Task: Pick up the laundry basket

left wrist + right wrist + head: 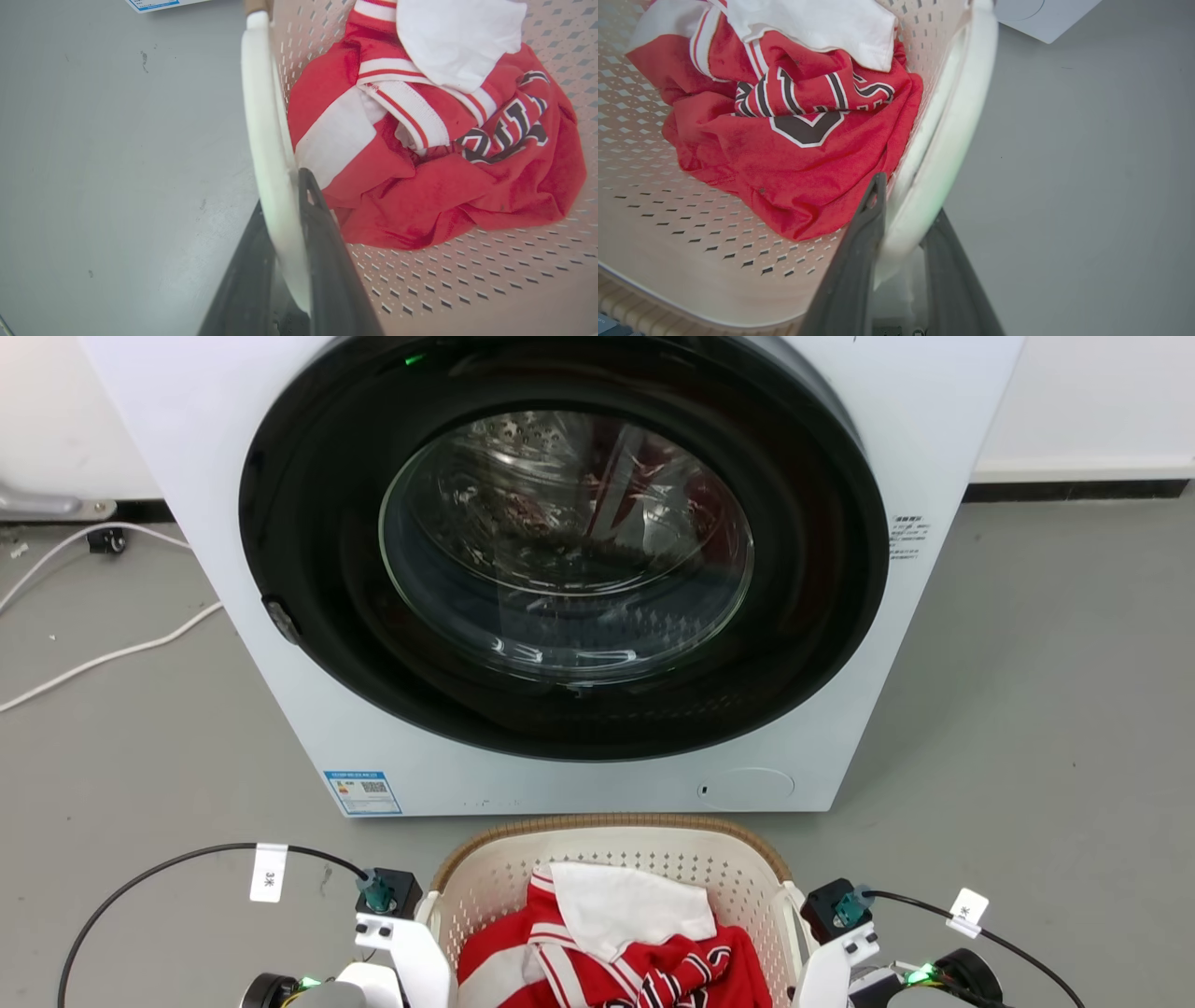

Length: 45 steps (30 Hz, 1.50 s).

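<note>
The laundry basket (611, 822) sits on the grey floor (1027, 709) right in front of the washing machine (280, 728), below its closed round door (569, 541), with red and white clothes (607, 952) heaped inside. The left gripper (282, 196) pinches one white side handle (261, 116), with one finger inside the wall and one outside. The right gripper (909, 198) clamps the opposite handle (952, 140) the same way. So the reaching and gripping look done to me. Only the lift remains: the basket seems to rest on the floor, not yet raised.
</note>
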Tool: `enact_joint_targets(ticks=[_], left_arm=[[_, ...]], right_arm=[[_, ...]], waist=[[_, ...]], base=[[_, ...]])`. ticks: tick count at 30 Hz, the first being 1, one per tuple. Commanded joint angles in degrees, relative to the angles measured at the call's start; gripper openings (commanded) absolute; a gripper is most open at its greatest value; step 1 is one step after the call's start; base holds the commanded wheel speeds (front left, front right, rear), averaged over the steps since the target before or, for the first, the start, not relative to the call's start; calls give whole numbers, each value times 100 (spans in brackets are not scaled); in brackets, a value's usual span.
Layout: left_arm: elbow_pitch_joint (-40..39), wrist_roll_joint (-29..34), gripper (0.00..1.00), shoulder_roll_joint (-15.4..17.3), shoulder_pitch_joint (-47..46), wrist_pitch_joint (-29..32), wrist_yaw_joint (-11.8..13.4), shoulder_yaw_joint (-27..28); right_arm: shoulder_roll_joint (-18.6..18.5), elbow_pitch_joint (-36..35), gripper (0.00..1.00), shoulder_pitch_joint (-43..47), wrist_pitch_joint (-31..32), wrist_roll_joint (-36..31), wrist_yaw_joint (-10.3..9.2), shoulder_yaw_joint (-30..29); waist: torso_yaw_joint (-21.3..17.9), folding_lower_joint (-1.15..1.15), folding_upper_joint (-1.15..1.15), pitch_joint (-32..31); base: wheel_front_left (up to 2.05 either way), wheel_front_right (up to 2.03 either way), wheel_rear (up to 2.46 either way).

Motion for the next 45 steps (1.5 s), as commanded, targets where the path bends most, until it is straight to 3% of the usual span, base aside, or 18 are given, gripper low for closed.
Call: enact_joint_targets(ticks=[1,45], left_arm=[[-40,-45,0,-60,47,21,-55,-60],[199,-965,0,-10,90,-211,-49,-894]], right_arm=[[46,-84,0,75,14,40,80,71],[-8,16,0,135,29,475,79,429]], waist=[[-7,1,-1,-57],[-130,1,-1,-308]], base=[[0,0,0],[0,0,0]])
